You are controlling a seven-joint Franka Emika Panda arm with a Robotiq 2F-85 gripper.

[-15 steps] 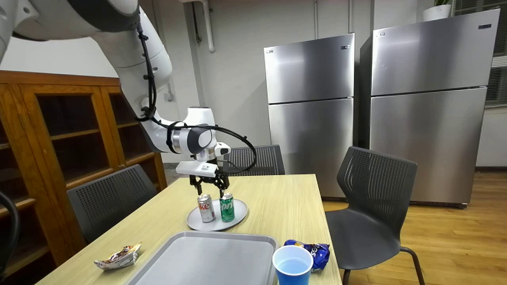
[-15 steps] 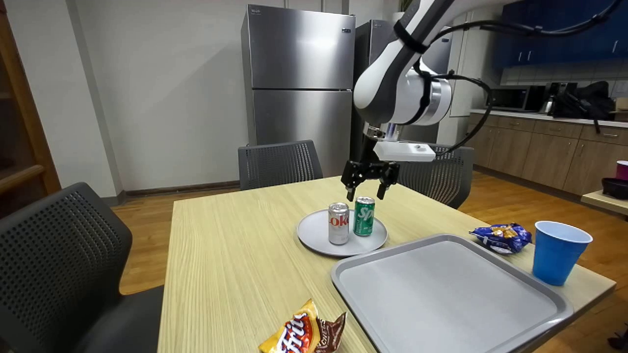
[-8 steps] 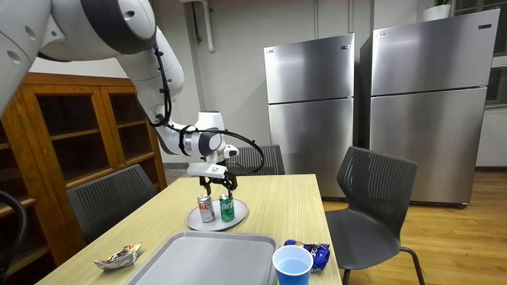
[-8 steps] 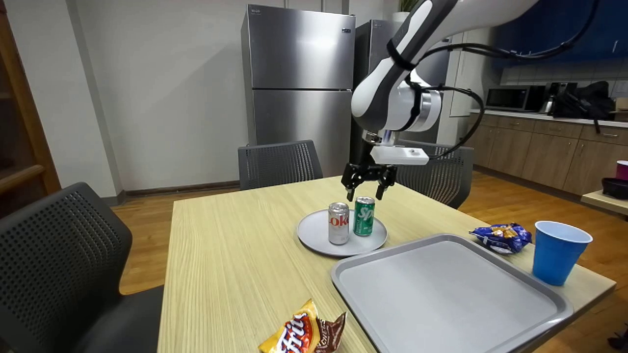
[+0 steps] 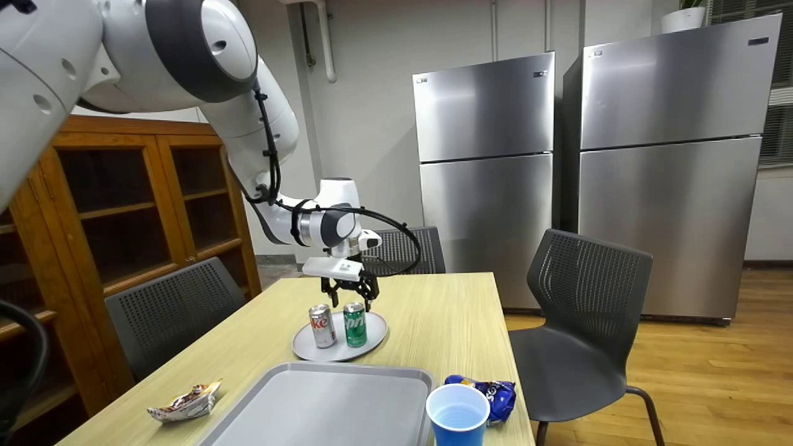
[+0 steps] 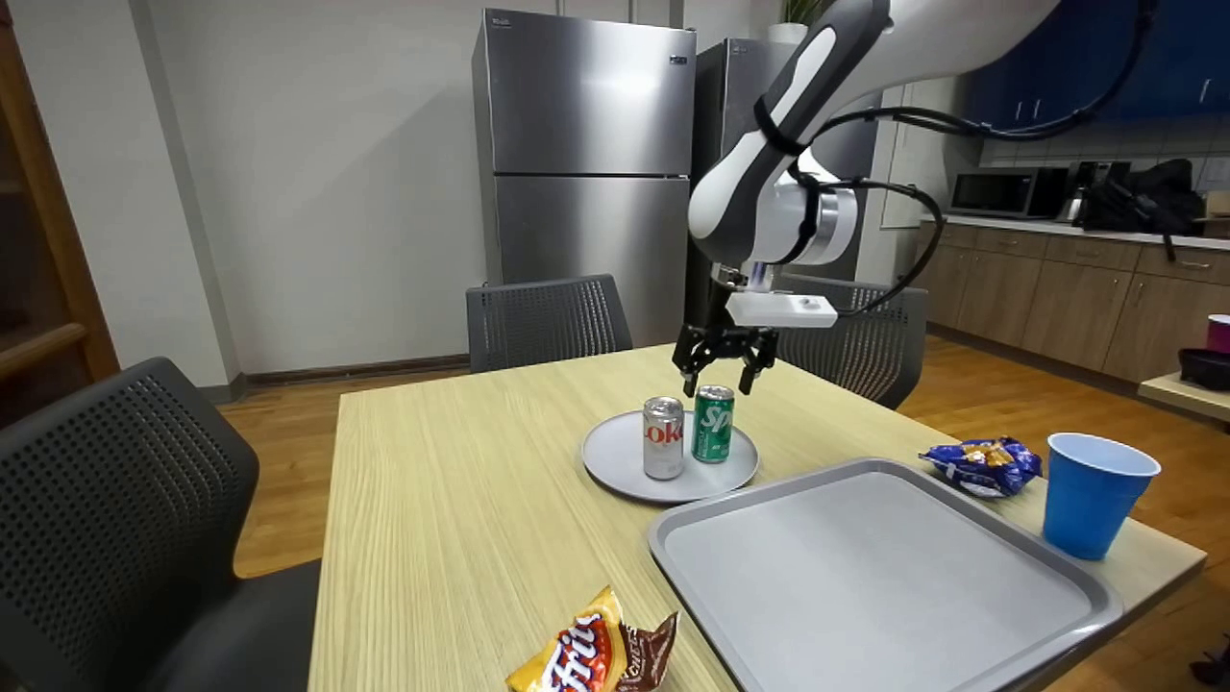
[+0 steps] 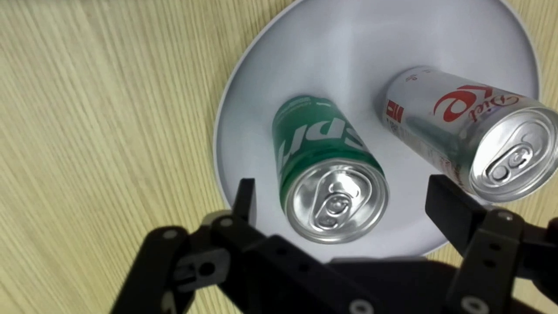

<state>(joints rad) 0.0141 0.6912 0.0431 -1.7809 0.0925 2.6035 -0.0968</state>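
My gripper (image 7: 341,198) stands open with nothing held. In the wrist view the green Sprite can (image 7: 320,135) has its silver lid between the fingers (image 7: 451,209), with a gap on either side. The silver Diet Coke can (image 7: 457,104) is close to the right finger there; whether they touch I cannot tell. Both cans are upright on a round grey plate (image 6: 615,457). In both exterior views the gripper (image 5: 351,306) hovers at the height of the green can's (image 5: 355,328) top, its fingertips just behind or above it. The silver can (image 6: 663,440) is beside the green one.
A grey tray (image 6: 884,577) lies beside the plate. A blue cup (image 6: 1095,500) and a blue snack bag (image 6: 985,466) stand by the tray's side. On the table's opposite side is a Fritos bag (image 6: 591,649). Chairs (image 5: 582,322) surround the wooden table (image 6: 461,481).
The gripper has shifted rightward in an exterior view, from between the two cans to about the green can, and slightly lower. It has stayed open. The cans have not moved.
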